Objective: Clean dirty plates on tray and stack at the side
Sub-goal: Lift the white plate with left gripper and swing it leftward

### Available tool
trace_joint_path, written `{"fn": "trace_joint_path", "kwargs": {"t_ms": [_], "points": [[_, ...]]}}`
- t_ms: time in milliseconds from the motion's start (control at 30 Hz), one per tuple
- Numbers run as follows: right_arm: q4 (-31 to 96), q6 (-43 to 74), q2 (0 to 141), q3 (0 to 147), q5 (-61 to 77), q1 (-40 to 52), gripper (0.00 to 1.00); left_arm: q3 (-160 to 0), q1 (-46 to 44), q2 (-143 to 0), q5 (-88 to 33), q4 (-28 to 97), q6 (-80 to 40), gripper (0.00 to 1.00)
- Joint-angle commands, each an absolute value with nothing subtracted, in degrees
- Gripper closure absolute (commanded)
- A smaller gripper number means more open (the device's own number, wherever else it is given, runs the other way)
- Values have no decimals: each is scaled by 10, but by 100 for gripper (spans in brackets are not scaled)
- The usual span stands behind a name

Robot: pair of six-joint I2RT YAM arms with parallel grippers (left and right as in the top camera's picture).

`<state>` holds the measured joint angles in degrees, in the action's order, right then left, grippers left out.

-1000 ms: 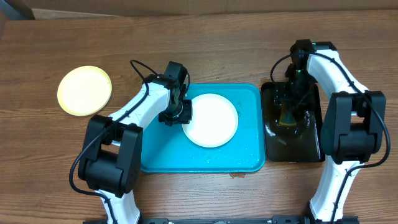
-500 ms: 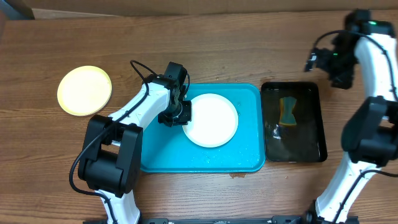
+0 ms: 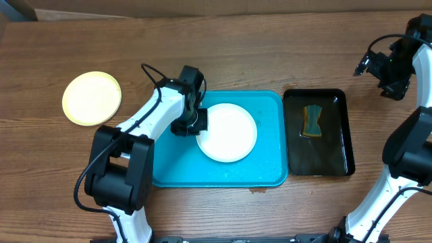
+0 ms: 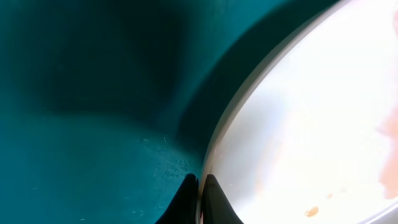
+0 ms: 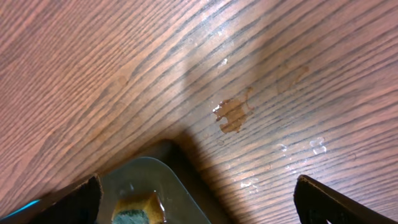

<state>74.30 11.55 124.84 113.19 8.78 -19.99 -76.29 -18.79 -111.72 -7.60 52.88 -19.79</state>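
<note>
Overhead: left claw [image 3: 196, 123] at the left rim of a white plate [image 3: 231, 132] inside the tray [image 3: 268, 170], yellow plate [image 3: 92, 98] on the counter [image 3: 223, 47] left of the tray. Left wrist: clenched on that rim, faint orange smears perhaps. Right wrist: right claw [image 5: 199, 205] released, far right of the tray.

One white plate [image 3: 229, 131], one yellow-green plate [image 3: 92, 98], one turquoise tray [image 3: 175, 165], one black tray [image 3: 337, 152], one sponge [image 3: 312, 120].

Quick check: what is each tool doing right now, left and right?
Left tool: closed on the rim of the round white plate.
Right tool: open, holding nothing.
</note>
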Motion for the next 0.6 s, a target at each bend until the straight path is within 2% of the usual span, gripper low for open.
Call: {"fn": "trace_joint_path", "kwargs": {"t_ms": [0,267,567], "points": [[735,118,1241,1138,91,-200,0,-828,-193,-1071,-11,538,-203,96],[735,118,1241,1138,91,-200,0,-931,-219,-1048,12,545,-193,96],[735,118,1241,1138,91,-200,0,-947,-390,-1049,193,443,-189,96]]}}
